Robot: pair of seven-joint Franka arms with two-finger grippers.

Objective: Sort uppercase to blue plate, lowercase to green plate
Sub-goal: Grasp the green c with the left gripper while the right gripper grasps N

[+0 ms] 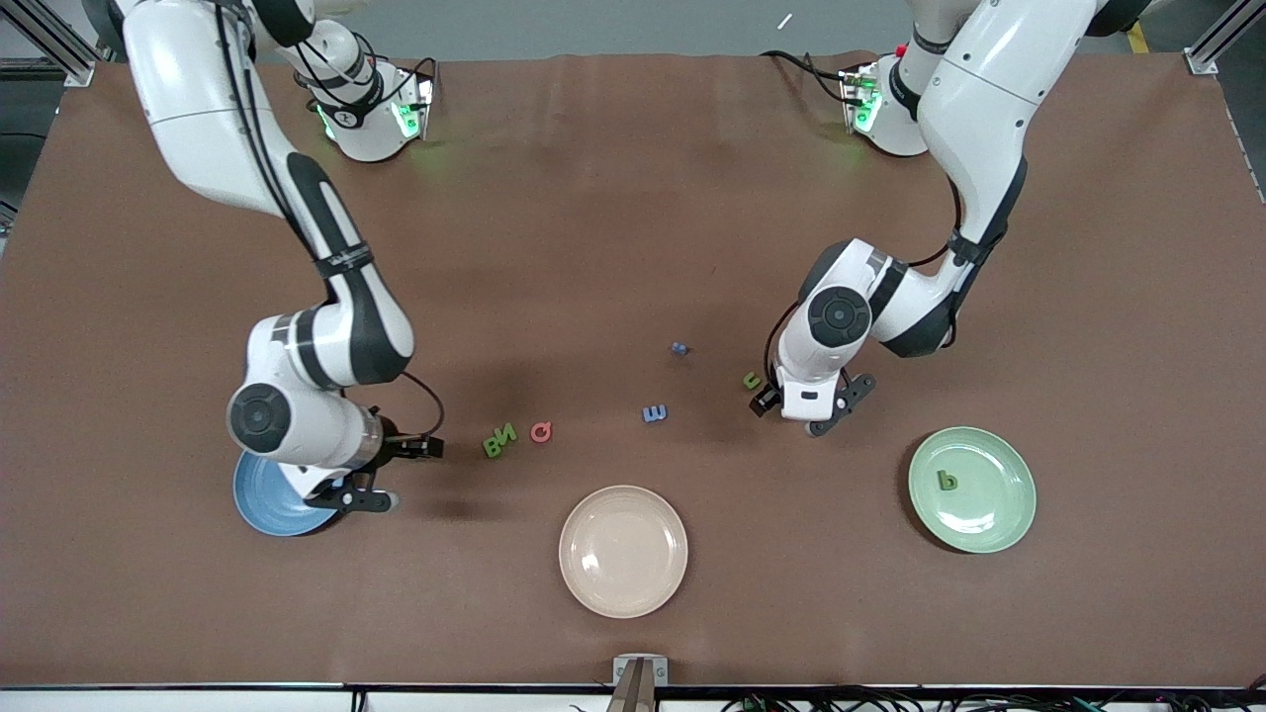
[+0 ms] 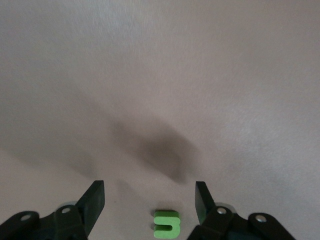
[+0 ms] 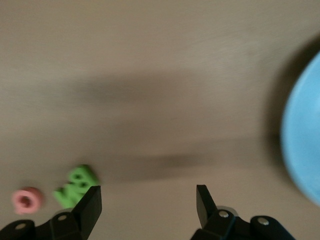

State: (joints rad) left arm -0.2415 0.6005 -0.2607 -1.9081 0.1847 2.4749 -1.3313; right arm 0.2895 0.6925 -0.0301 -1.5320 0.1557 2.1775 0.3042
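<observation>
The right gripper point(image 1: 381, 475), jaws spread and empty, hangs over the rim of the glossy sky-blue plate point(image 1: 259, 504), hiding much of it. The left gripper point(image 1: 813, 405), also released, hovers by the green foam n/u letter point(image 1: 752, 380). A green b/q letter point(image 1: 948, 481) lies in the mint-green plate point(image 1: 1004, 524); green B and N point(image 1: 500, 439) blur together beside red Q point(image 1: 541, 431).

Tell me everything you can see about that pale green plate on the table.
The green plate is round, glossy and pale mint, with a raised rim and a shallow well; it looks like glazed ceramic or hard plastic. It lies flat and upright on the brown table, toward the left arm's end, about as near the front camera as the cream plate. One small darker-green foam letter, a b shape, lies in its well. Neither gripper touches it; the left gripper is over the table beside it.
</observation>
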